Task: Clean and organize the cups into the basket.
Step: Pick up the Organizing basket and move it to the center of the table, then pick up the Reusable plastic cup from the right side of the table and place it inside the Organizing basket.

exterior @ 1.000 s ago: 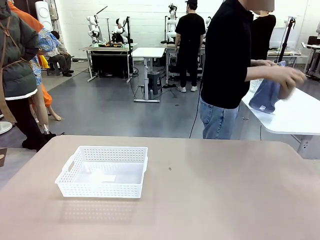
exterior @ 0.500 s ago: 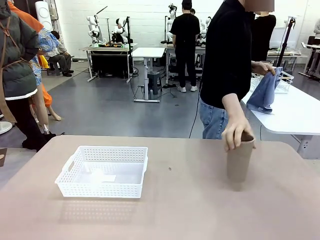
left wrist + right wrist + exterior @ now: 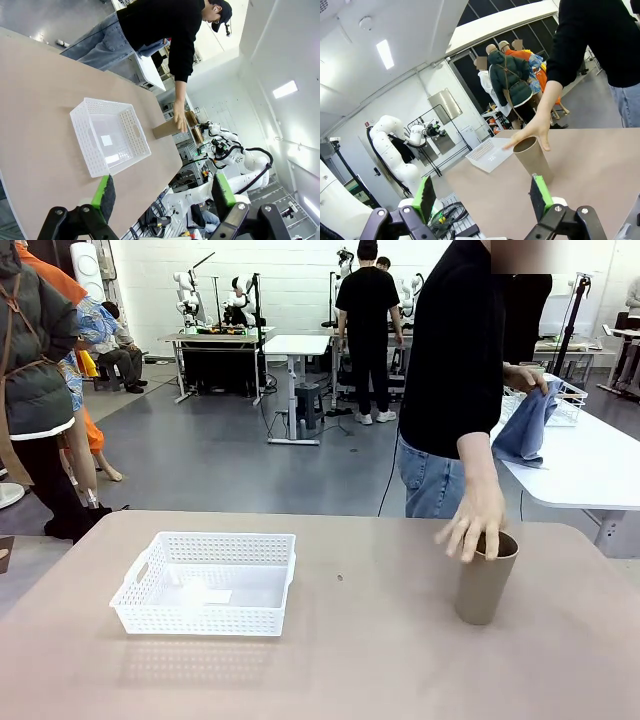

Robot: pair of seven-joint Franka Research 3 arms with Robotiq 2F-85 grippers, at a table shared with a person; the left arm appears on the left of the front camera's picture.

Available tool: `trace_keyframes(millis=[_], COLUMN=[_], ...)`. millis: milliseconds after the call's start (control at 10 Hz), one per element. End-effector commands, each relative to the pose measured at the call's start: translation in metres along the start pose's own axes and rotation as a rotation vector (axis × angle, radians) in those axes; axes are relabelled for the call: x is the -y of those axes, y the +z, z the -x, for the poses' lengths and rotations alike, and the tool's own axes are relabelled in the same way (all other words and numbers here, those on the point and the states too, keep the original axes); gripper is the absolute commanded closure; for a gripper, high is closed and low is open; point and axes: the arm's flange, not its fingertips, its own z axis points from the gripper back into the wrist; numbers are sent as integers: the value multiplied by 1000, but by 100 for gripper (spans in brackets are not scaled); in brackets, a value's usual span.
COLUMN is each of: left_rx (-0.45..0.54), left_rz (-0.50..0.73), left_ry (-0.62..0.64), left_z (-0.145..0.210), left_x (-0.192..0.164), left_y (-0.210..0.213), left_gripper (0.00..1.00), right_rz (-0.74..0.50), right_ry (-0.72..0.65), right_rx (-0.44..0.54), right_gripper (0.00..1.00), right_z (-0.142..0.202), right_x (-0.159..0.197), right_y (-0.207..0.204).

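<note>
Your left pincer (image 3: pixel 164 192) and right pincer (image 3: pixel 481 196) stand spread; take the upright cup (image 3: pixel 485 585), likely light and stiff, mid-wall.

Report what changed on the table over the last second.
The person's hand set a tan cup down upright on the right side of the table, where none stood a second ago. Its fingers, gripping the rim half a second ago, now spread over it, apparently letting go. The white mesh basket stayed put, without cups; the other hand still holds the blue cloth.
</note>
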Motion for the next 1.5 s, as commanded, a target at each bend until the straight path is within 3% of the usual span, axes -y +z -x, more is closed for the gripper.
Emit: trace_keyframes(millis=[0, 800, 900, 1100, 1200, 1300, 1400], left_rx=[10, 10, 0, -225, -303, -392, -498], left_rz=[-2, -2, 0, -157, -220, -328, -404], left_ry=[8, 8, 0, -233, -227, -238, -220], left_z=[-1, -1, 0, 6, -2, -8, -11], left_x=[2, 2, 0, 66, 86, 101, 114], left_y=[1, 1, 0, -36, -64, -97, -130], left_gripper=[0, 0, 0, 0, 0, 0, 0], right_rz=[-2, 0, -87, -209, -318, -367, -411], right_ry=[-2, 0, 384, 666, 691, 695, 715], right_rx=[-20, 0, -236, -669, -801, -873, -886], right_gripper=[0, 0, 0, 0, 0, 0, 0], right_z=[-1, 0, 5, 30, 40, 51, 66], right_x=[-2, 0, -23, -42, -38, -30, -20], right_y=[-1, 0, 0, -59, -93, -128, -160])
